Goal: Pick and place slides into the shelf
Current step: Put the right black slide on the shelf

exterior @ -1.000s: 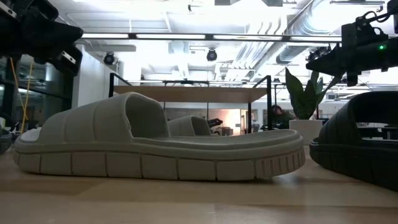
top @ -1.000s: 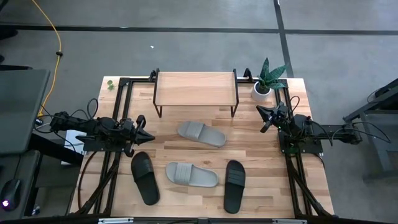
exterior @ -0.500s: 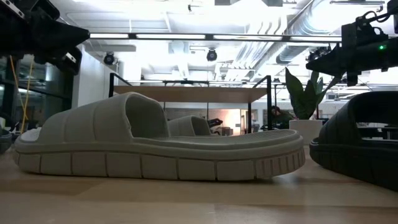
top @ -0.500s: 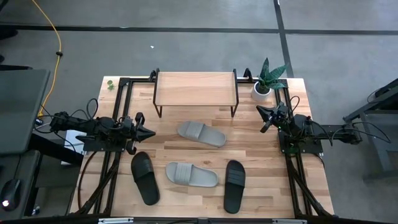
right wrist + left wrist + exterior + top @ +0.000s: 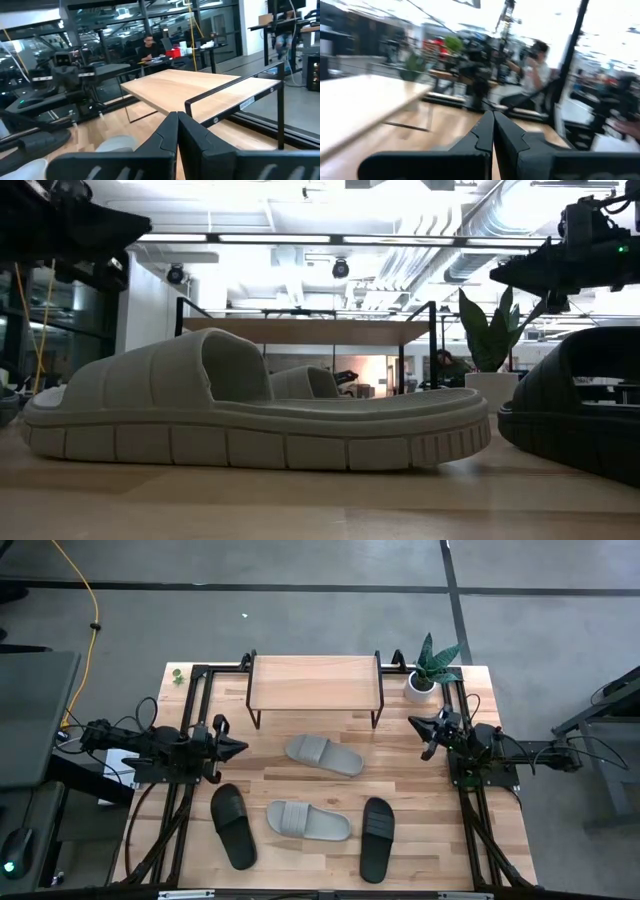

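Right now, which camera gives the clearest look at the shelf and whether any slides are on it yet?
The high view: the shelf shows whole from above, its board bare. The low view sees only its edge behind a grey slide. The right wrist view shows its top at an angle; the left wrist view is blurred.

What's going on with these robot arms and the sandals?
Nothing is being held yet. Four slides lie on the table: two light grey and two black. The shelf is bare. The left gripper and right gripper hover shut at the table's sides.
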Robot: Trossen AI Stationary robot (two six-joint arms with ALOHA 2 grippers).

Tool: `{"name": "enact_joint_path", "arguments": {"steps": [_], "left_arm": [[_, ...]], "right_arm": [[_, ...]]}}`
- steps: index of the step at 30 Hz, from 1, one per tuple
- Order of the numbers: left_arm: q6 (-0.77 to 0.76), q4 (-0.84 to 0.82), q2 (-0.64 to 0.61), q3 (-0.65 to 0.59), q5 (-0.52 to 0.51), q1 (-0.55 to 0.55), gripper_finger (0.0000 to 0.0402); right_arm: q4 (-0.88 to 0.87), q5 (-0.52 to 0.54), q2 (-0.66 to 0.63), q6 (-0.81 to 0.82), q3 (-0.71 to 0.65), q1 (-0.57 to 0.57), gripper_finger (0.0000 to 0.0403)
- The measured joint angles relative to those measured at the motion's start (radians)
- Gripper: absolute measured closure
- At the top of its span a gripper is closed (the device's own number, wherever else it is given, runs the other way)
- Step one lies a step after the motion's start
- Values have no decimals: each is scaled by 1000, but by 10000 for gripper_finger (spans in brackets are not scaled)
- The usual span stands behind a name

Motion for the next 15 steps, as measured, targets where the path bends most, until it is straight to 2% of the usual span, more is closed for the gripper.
{"name": "enact_joint_path", "arguments": {"steps": [4,9,15], "left_arm": [[-4,-17,0,0,-38,0,401],[-24,-21,0,0,-2,0,401],[-25,23,0,0,30,0,401]], "right_arm": [[-3,-4,0,15,0,0,402],[16,-78,0,-16,0,0,402],[129,-163,0,-41,0,0,402]]}}
